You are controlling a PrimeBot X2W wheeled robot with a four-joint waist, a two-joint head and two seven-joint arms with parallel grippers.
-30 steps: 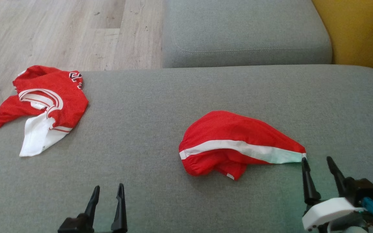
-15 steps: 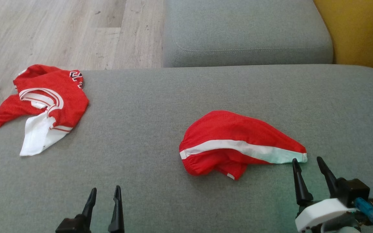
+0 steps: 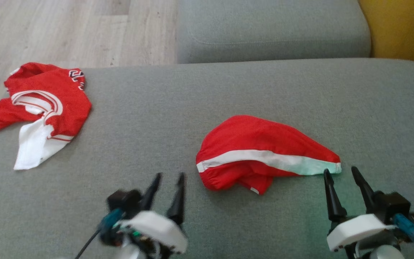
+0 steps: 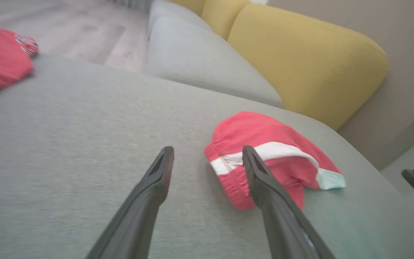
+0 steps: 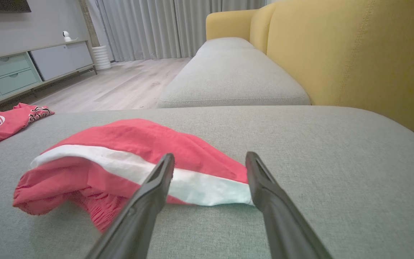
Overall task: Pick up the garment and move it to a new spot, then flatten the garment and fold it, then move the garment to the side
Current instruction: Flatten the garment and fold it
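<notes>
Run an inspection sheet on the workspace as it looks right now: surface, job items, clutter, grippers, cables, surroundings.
Surface: grey cushion, flat, no stains seen.
Job's things: red garment with a white stripe, crumpled mid-cushion, not held.
Clutter: red-and-white jersey bunched at the cushion's far left edge.
Grippers: left gripper open, beside the garment's left end; right gripper open, at its white right corner.
Cables: dark cable at the left wrist; blue connector at the right wrist.
Surroundings: wood floor, second grey cushion, yellow backrest.
</notes>
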